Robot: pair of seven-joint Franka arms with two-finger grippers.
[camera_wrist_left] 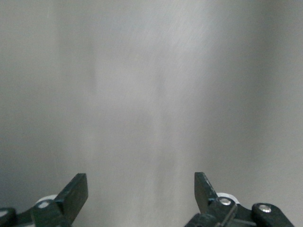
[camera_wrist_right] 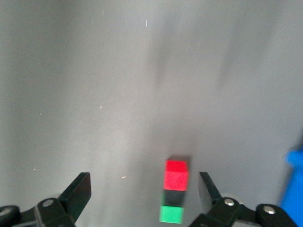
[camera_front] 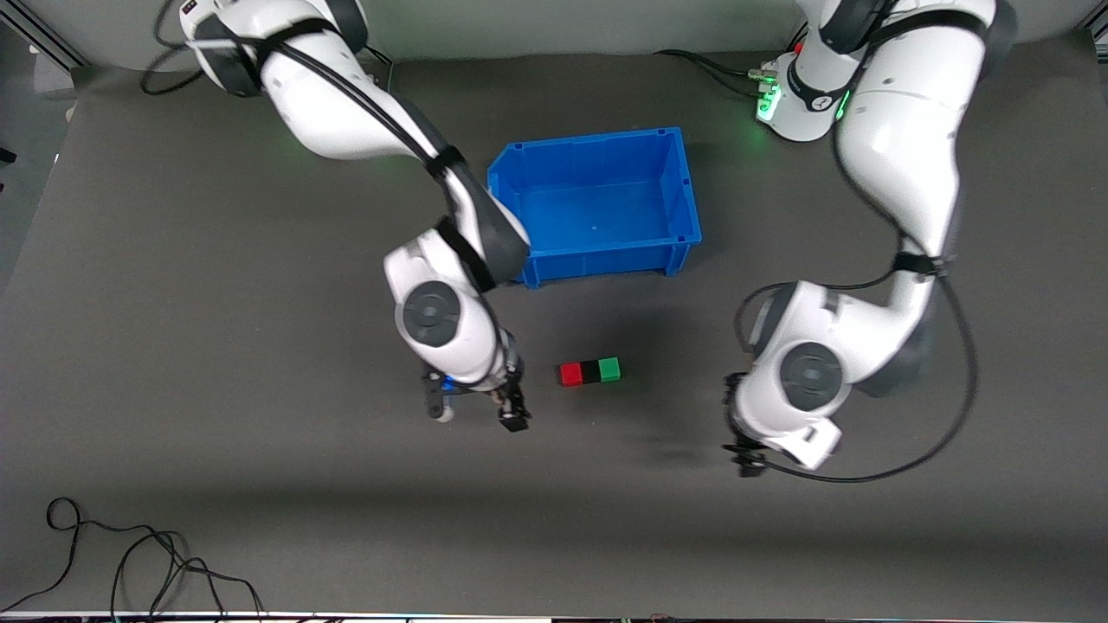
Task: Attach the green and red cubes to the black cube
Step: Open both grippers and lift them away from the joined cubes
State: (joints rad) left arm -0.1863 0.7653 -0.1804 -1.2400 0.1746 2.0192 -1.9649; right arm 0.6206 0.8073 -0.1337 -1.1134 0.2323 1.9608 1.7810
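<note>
Right gripper [camera_front: 476, 414] over bare mat, fingers [camera_wrist_right: 75, 194] spread apart, gripping nothing. At its 3 o'clock, a touching row on the table [camera_front: 260, 484]: red cube [camera_front: 570, 374], black cube [camera_front: 590, 372], green cube [camera_front: 609, 369], black in the middle. Blue bin [camera_front: 684, 186] at the row's 12 o'clock, farther from the front camera. Left gripper [camera_front: 746, 459] at the row's 4 o'clock, over bare mat, fingers [camera_wrist_left: 73, 194] parted, holding nothing.

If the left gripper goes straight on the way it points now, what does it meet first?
Probably only the bare table mat. The left gripper is open, and its wrist view shows nothing else ahead, though depth is unclear.
</note>
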